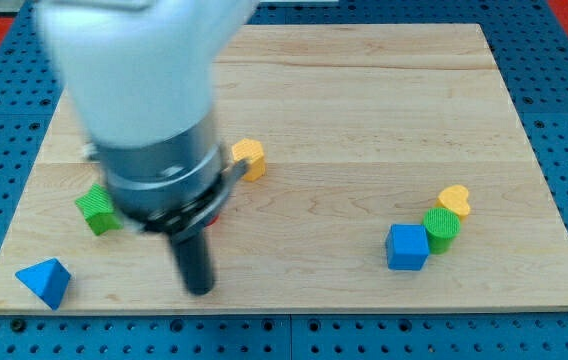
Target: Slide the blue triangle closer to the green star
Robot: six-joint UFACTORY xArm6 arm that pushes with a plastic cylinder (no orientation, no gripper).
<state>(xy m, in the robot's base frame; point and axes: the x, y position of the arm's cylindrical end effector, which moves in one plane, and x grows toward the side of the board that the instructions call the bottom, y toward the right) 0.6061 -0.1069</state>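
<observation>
One blue triangle [45, 281] bottom-left | green star [97, 210] above | my tip [199, 290] right

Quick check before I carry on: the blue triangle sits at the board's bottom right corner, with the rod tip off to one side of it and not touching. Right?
Not quite. The camera view shows the blue triangle at the board's bottom left corner, not the bottom right. The rest holds: my tip stands to the view's right of it, with bare wood between them, not touching.
</observation>
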